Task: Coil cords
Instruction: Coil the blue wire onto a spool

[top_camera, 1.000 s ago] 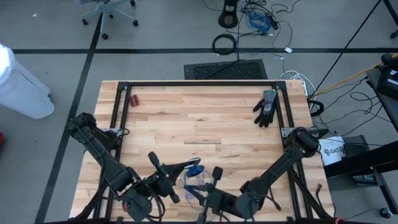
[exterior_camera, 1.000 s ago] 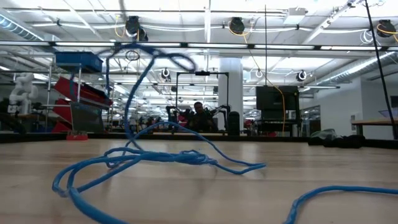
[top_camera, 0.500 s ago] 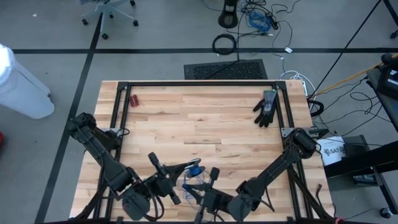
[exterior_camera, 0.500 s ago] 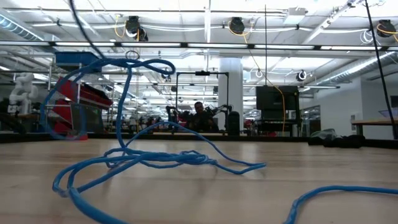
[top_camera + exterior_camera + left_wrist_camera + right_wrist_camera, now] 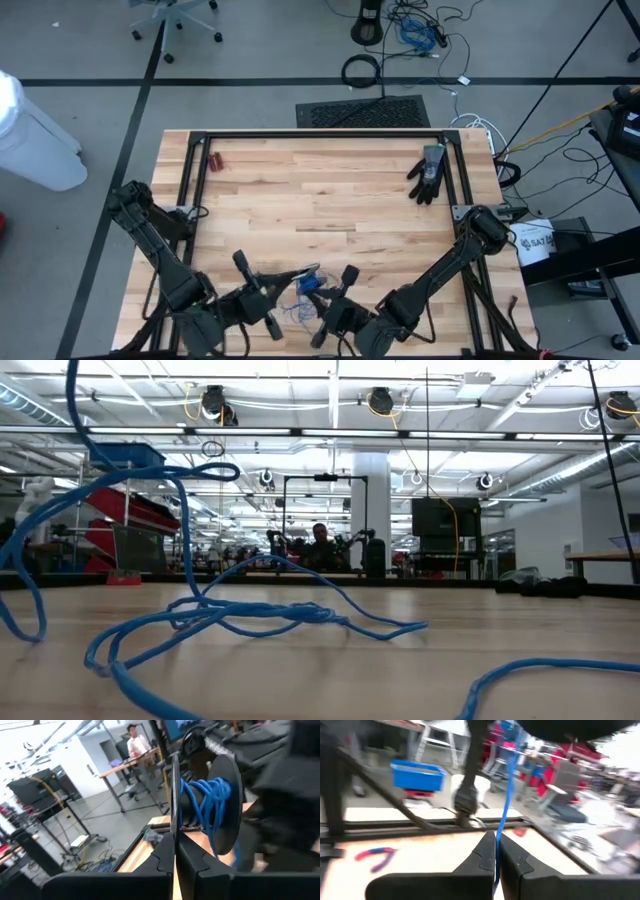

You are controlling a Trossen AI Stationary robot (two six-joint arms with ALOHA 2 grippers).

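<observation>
The cords show as one thin blue cable, bunched between my two grippers near the table's near edge. In the low view its loops lie on the wood, and strands rise out of the picture's top. My left gripper is shut and points level toward the right arm. The left wrist view shows several turns of the cable wound on a black spool at my left gripper's fingertips. My right gripper is shut on a strand. My left gripper is shut with the rim of the black spool rising from its fingertips. My right gripper pinches one blue strand between its two fingers, which point level. The strand runs up from the tips, drawn straight.
A black glove lies at the far right of the table. Small red-handled pliers lie at the far left. A black frame borders the wood. Bare wood spans the middle. People and benches show in the room beyond.
My left gripper has gone toward the table's near left and risen a little, drawing the raised strands leftward in the low view; one now hangs in a loop at the far left. My right gripper has sunk slightly. The loops lying on the table have stayed put.
</observation>
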